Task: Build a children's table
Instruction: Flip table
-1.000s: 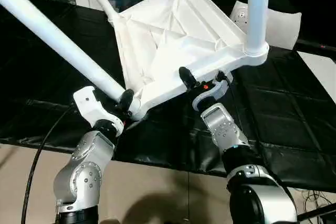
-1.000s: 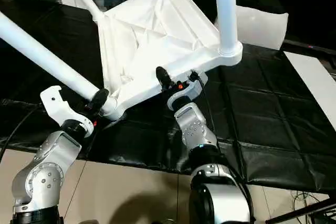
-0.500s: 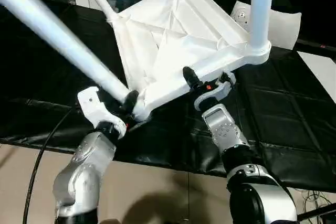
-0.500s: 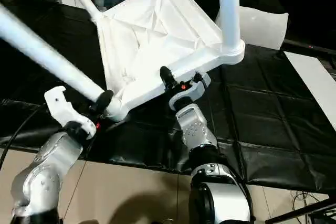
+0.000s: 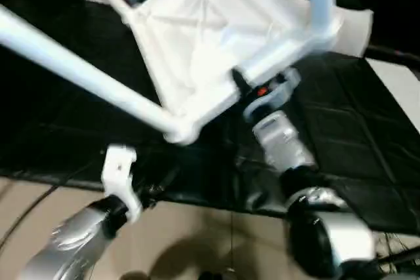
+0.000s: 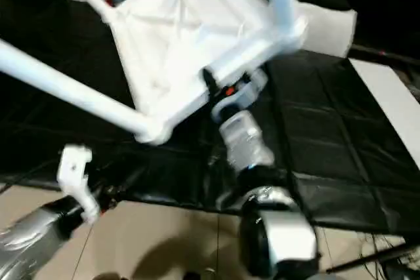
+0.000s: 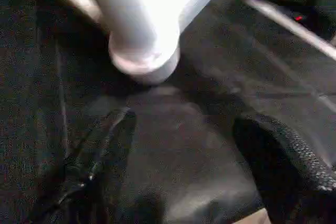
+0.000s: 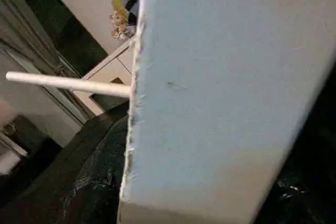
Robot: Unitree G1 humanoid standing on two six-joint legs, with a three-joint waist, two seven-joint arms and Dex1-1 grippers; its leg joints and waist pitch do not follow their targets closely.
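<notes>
At lower left the left gripper (image 7: pixel 178 171) hangs with fingers apart below the corner socket (image 5: pixel 180 132). The white ribbed plastic tabletop (image 5: pixel 210 44), legs fitted, fills the upper centre, its edge clamped by the right gripper (image 5: pixel 252 90). It looks light, stiff but unwieldy; best held at its rim

Black quilted sheet (image 5: pixel 341 136) over the work surface, white pillow-like slab (image 5: pixel 357 31) at its far edge
</notes>
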